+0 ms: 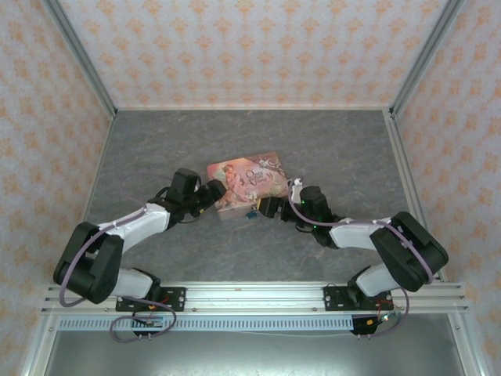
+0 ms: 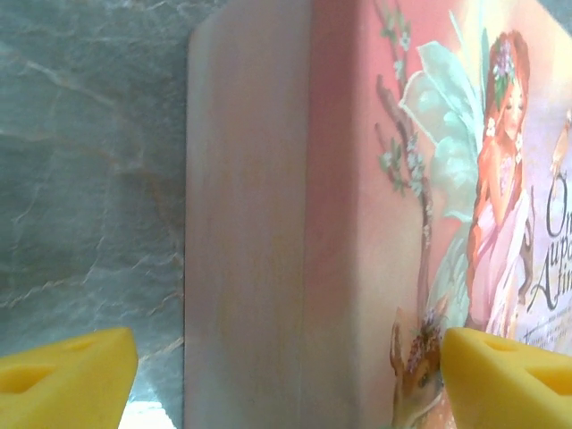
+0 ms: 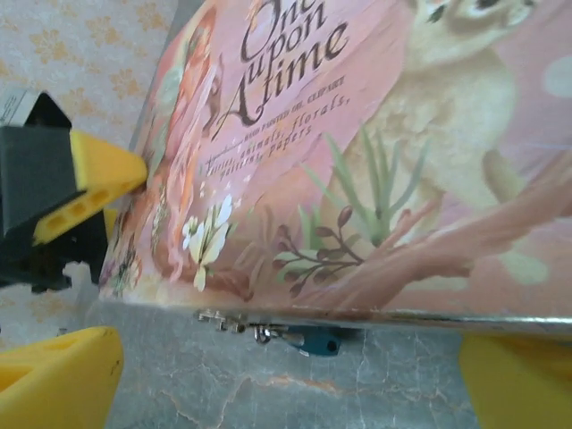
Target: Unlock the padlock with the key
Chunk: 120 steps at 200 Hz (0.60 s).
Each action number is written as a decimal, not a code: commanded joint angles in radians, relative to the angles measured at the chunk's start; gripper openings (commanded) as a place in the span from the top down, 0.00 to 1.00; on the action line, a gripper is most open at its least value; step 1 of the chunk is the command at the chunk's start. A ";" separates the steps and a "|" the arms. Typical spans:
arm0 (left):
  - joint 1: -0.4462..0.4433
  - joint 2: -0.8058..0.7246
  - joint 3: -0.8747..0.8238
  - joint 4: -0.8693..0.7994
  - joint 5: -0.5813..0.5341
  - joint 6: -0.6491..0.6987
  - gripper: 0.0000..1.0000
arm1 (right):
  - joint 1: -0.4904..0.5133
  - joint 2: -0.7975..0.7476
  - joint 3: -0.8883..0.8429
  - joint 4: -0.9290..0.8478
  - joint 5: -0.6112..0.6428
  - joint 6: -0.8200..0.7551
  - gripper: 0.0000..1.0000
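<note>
The tiny blue-teal padlock hangs at the near lower edge of the flat pink illustrated box, just above the table. Small silvery metal pieces run left of it along that edge; I cannot tell whether any of them is the key. My right gripper is open, its yellow fingers low on either side, short of the padlock. From the top, the padlock shows as a blue speck at the box's front edge. My left gripper is open around the box's left end.
The box lies mid-table on the grey marbled surface. The left gripper is at its left side, the right at its front near the right corner. Patterned walls with metal frame posts close the table on three sides.
</note>
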 commanded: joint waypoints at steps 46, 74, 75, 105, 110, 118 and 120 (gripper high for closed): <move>-0.025 -0.061 -0.061 -0.150 -0.079 -0.041 0.12 | -0.105 0.062 0.047 0.192 -0.154 -0.041 0.05; -0.025 -0.070 -0.052 -0.165 -0.094 -0.043 0.12 | -0.111 0.024 -0.020 0.203 -0.193 -0.052 0.07; -0.025 -0.071 -0.052 -0.165 -0.093 -0.042 0.12 | -0.112 0.022 -0.022 0.206 -0.195 -0.051 0.07; -0.026 -0.066 -0.045 -0.166 -0.092 -0.046 0.11 | -0.106 0.037 -0.083 0.303 -0.222 -0.008 0.11; -0.026 -0.064 -0.044 -0.165 -0.091 -0.047 0.11 | -0.100 0.045 -0.091 0.323 -0.223 -0.001 0.11; -0.026 -0.063 -0.043 -0.163 -0.089 -0.049 0.11 | -0.087 0.061 -0.092 0.341 -0.228 0.003 0.13; -0.026 -0.063 -0.043 -0.163 -0.088 -0.050 0.11 | -0.083 0.066 -0.091 0.345 -0.227 0.003 0.13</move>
